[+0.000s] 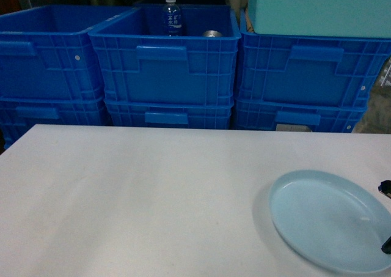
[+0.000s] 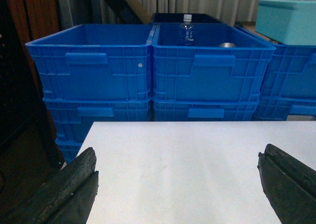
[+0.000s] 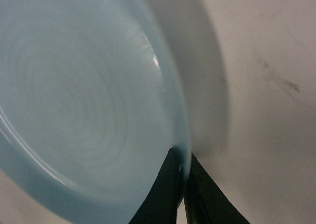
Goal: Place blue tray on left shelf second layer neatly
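pale blue tray (image 1: 333, 219) at the worktop's (image 1: 134, 197) near right corner, rim pinched between closed fingers of the right hand (image 3: 183, 170). left hand (image 2: 177, 184) spread wide, empty. likely light, stiff, slick plastic; best held by the rim.

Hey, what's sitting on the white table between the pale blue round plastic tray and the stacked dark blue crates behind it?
Nothing. In the head view, the white table is bare between the pale blue round tray and the stacked dark blue crates.
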`<state>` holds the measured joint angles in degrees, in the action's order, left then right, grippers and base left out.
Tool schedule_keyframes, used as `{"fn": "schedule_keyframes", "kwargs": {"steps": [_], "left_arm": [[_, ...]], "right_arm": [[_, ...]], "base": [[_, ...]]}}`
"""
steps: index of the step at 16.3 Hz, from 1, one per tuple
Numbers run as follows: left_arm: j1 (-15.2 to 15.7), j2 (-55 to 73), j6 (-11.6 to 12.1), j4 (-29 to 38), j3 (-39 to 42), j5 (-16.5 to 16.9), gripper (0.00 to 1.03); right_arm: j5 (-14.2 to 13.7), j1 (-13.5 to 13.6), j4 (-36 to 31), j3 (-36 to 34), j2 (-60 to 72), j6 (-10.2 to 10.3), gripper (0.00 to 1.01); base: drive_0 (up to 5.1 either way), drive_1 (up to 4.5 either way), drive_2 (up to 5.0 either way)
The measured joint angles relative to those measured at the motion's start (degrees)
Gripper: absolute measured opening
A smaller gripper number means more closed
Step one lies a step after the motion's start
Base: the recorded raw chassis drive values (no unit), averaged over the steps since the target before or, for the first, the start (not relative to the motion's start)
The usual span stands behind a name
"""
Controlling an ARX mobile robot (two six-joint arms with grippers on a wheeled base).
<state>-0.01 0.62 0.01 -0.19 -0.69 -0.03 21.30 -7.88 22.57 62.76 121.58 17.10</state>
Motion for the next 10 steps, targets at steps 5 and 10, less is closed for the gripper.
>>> {"fn": "schedule_keyframes", "kwargs": {"steps": [5, 10], "left_arm": [[0.0, 0.0, 0.0, 0.0, 0.0, 0.0, 0.98], [0.0, 0.0, 0.0, 0.0, 0.0, 0.0, 0.98]], "right_arm": [[0.4, 0.0, -5.3, -3.7, -2.3, 3.0, 0.02], [6.3, 4.7, -16.2, -5.5, -21.0, -3.1, 0.02]], "base": [[0.0, 0.00, 0.0], [0.0, 0.00, 0.0]]}}
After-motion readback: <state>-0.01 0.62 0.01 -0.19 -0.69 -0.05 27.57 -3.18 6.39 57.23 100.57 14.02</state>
